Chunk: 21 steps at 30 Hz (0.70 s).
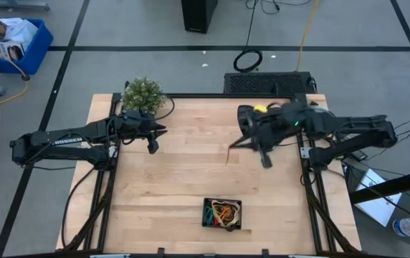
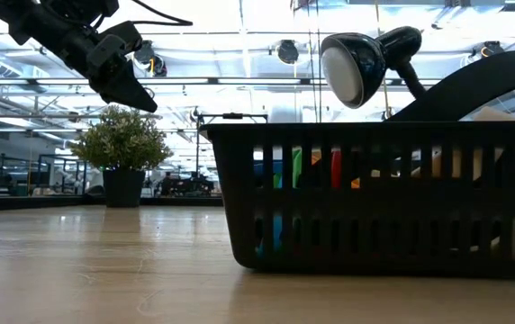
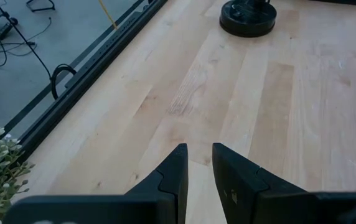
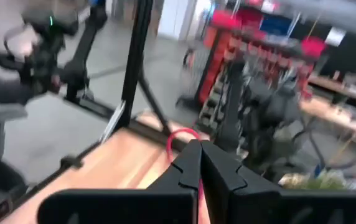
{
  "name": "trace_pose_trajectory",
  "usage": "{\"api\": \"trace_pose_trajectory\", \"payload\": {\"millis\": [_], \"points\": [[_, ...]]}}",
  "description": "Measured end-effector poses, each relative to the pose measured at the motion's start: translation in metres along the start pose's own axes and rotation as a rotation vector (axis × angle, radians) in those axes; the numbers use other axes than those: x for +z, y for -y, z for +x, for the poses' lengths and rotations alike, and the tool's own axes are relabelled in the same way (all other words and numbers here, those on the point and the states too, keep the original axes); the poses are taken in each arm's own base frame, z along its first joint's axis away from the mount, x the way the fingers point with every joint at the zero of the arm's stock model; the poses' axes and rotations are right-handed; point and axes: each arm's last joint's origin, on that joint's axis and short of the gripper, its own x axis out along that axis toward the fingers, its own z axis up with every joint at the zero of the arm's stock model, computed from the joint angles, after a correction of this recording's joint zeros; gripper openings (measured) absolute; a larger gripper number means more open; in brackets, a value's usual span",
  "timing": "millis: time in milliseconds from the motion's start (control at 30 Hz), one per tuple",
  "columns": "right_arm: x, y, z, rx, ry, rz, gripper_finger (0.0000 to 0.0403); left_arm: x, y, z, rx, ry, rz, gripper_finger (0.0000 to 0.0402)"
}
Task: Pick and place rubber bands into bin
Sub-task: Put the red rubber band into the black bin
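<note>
While bin (image 1: pixel 222 213) holds rubber bands (image 1: pixel 223 212) | right end effector (image 4: pixel 200 163) grips red band (image 4: pixel 181 137) | left end effector (image 3: pixel 198 163) slightly parted, empty

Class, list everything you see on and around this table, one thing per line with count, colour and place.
Bin: one, black, near front edge of table, holding a tangle of rubber bands.
Rubber bands: several, orange, green and red among them, in the bin; one red band pinched in the right end effector.
Plant: one, green, back left corner.
Lamp: one, black, behind the bin in the low view.
Blue crate: one, on the floor, far left.
Table: one, light wood.
Left end effector: dark, raised over the table's left, slightly open, empty.
Right end effector: dark, shut on the red band.
</note>
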Motion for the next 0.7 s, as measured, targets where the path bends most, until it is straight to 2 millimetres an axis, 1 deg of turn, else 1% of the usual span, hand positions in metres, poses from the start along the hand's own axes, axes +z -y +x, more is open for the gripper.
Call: {"api": "trace_pose_trajectory", "payload": {"millis": [100, 233, 367, 467, 567, 700], "points": [[-0.011, -0.017, 0.017, -0.004, -0.118, 0.013, 0.0000, 0.000, 0.000, 0.000, 0.000, 0.000, 0.000, 0.0081], [-0.024, -0.043, 0.038, 0.057, -0.239, 0.025, 0.0000, 0.000, 0.000, 0.000, 0.000, 0.000, -0.001, 0.0081], [-0.032, -0.069, 0.058, 0.126, -0.284, 0.042, 0.0000, 0.000, 0.000, 0.000, 0.000, 0.000, -0.002, 0.0081], [-0.038, -0.086, 0.070, 0.152, -0.325, 0.054, 0.0000, 0.000, 0.000, 0.000, 0.000, 0.000, -0.002, 0.0081], [-0.047, -0.101, 0.082, 0.154, -0.375, 0.077, 0.0000, 0.000, 0.000, 0.000, 0.000, 0.000, -0.002, 0.0081], [-0.060, -0.117, 0.096, 0.162, -0.429, 0.123, 0.0000, 0.000, 0.000, 0.000, 0.000, -0.001, 0.012, 0.0081]]}}
